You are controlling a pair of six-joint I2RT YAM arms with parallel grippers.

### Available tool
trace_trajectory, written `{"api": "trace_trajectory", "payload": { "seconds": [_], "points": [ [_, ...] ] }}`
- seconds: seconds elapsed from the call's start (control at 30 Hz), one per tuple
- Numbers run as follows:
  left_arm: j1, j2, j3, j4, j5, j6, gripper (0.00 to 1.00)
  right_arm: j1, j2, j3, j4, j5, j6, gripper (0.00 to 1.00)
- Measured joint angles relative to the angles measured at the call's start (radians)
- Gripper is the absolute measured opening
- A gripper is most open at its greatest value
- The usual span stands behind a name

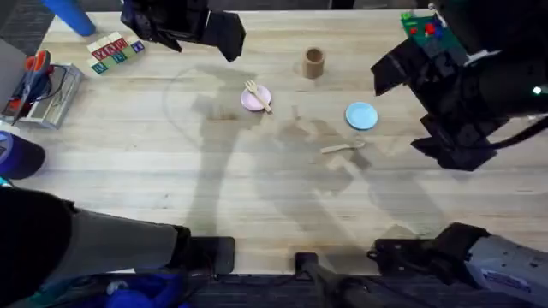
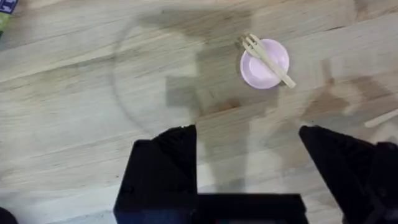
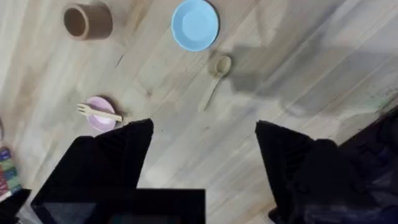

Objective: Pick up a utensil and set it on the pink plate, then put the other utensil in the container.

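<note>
Pale wooden fork (image 1: 258,95) already lies across the pink plate (image 1: 250,101), so the open right gripper (image 3: 202,163) should next take the spoon (image 1: 342,148) near the blue plate (image 1: 361,115) to the cup (image 1: 314,62), left gripper (image 2: 247,165) open too.

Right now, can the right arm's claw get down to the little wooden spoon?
Probably yes. The spoon lies alone on bare table beside the blue plate, and the open right claw hangs above with nothing between.

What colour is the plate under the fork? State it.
Pale pink plate, with the wooden fork across it; the left wrist view shows it best.
</note>
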Motion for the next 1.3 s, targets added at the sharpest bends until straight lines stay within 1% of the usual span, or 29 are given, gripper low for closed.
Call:
{"api": "trace_trajectory", "payload": {
  "seconds": [0.17,0.4,0.63,0.77,1.3],
  "points": [
    [0.000,0.000,0.000,0.000,0.000,0.001,0.993,0.000,0.000,0.000,0.000,0.012,0.046,0.996],
    [0.000,0.000,0.000,0.000,0.000,0.003,0.993,0.000,0.012,0.000,0.000,0.013,0.061,0.996],
    [0.000,0.000,0.000,0.000,0.000,0.003,0.993,0.000,0.114,0.000,0.054,0.008,0.049,0.995],
    [0.000,0.000,0.000,0.000,0.000,0.003,0.992,0.000,0.162,0.000,0.058,0.005,0.044,0.997],
    [0.000,0.000,0.000,0.000,0.000,0.004,0.993,0.002,0.349,0.000,0.107,-0.008,-0.131,0.996]
  ]
}}
